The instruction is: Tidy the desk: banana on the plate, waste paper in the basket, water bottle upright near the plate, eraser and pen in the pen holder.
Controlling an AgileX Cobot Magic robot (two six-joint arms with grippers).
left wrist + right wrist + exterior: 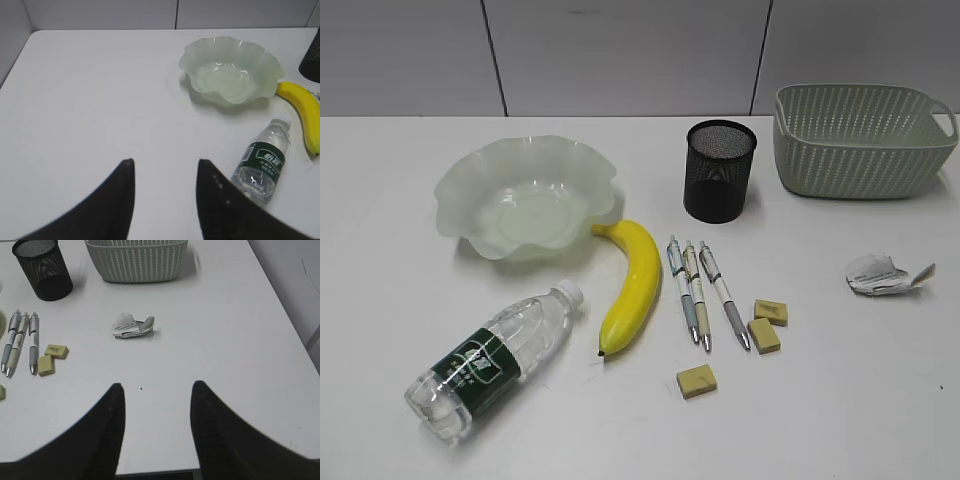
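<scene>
On the white desk point(400, 280) the yellow banana point(631, 284) lies beside the empty pale green plate point(470, 200). The water bottle point(498, 359) lies on its side at the front left. Three pens point(705, 292) lie side by side, with three yellow erasers point(764, 335) near them. The black mesh pen holder point(720, 170) and the green basket point(860, 140) stand at the back. The waste paper point(882, 274) lies at the right. My left gripper point(165, 167) is open and empty, left of the bottle point(263, 165). My right gripper point(156, 390) is open and empty, nearer than the paper point(131, 326).
The desk's front edge shows just below the right gripper point(150, 474). A grey panelled wall stands behind the desk point(620, 50). Neither arm shows in the exterior view.
</scene>
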